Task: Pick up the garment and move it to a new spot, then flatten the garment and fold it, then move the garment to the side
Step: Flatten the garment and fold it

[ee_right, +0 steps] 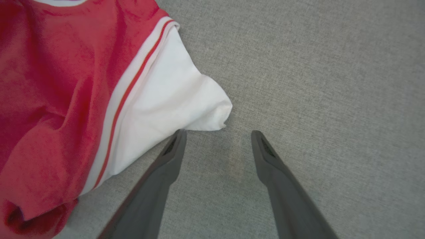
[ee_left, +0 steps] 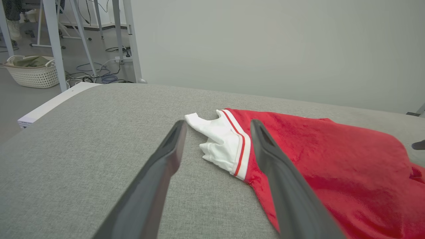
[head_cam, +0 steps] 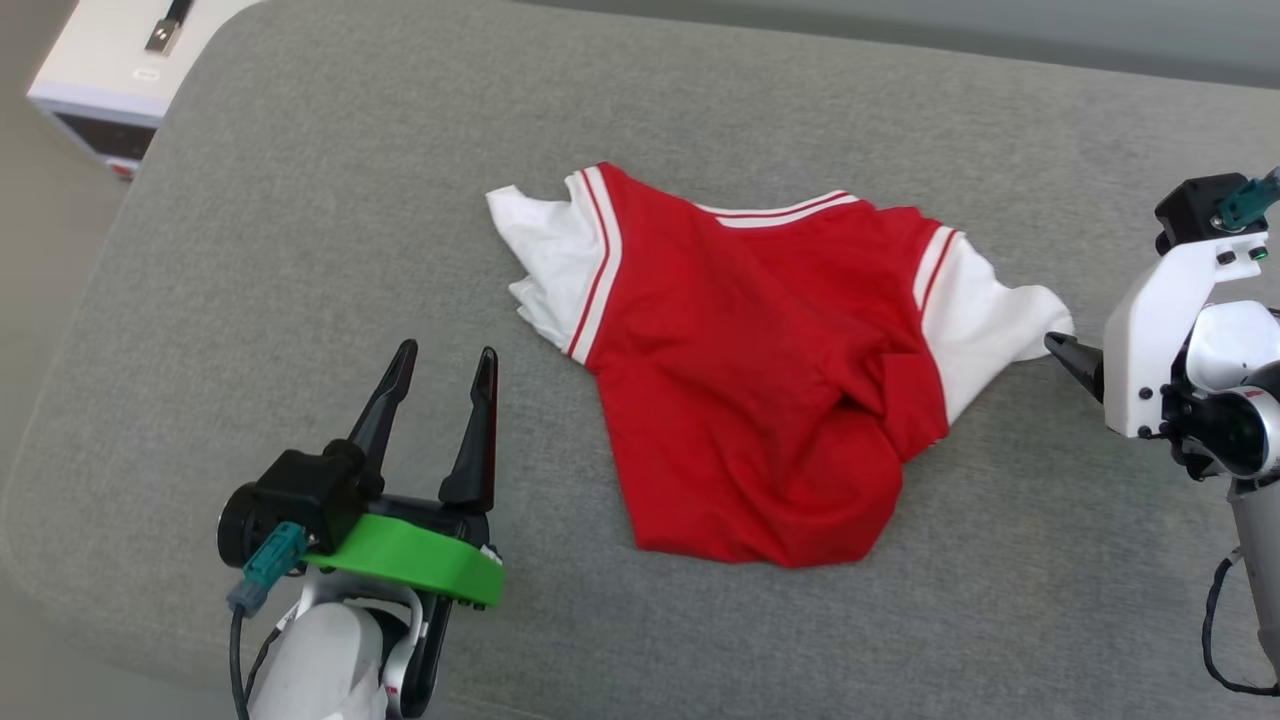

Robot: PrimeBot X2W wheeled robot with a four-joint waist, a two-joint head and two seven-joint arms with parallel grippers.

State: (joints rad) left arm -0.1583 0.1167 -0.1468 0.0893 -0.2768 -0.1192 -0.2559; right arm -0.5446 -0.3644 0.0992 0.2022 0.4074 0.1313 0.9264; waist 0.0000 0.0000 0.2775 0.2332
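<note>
1. Grey woven upholstery is covering the wide cushion (head_cam: 300,250) that is carrying everything, and a plain pale wall is standing behind it.
2. One garment (head_cam: 760,400) is lying rumpled near the middle of the cushion. Its red body is facing up and its lower part is bunching over on the robot's right. No lettering is showing.
3. Two white sleeves are sticking out: the left sleeve (head_cam: 545,265) is crumpling on itself, and the right sleeve (head_cam: 985,300) is spreading flatter.
4. Two grippers are in play. The left gripper (head_cam: 448,350) is hovering near the left sleeve but apart from it, with fingers spread and holding nothing.
5. The right gripper (ee_right: 218,132) is likewise standing spread and empty, with one fingertip sitting right at the right sleeve's edge. Whether it is touching the cloth I cannot tell.
6. Judging by the folds, the fabric is looking soft, light and limp. It is likely going to sag and trail from a single pinch rather than slip or break.
7. The striped seams at each shoulder are looking like the best holds, one per gripper, so that the body is hanging evenly. Pinching the sleeve tips alone is risking stretch and bunching.
8. Beside the cushion, one white box (head_cam: 110,70) is sitting, and one white basket (ee_left: 31,71) is resting on the floor.
</note>
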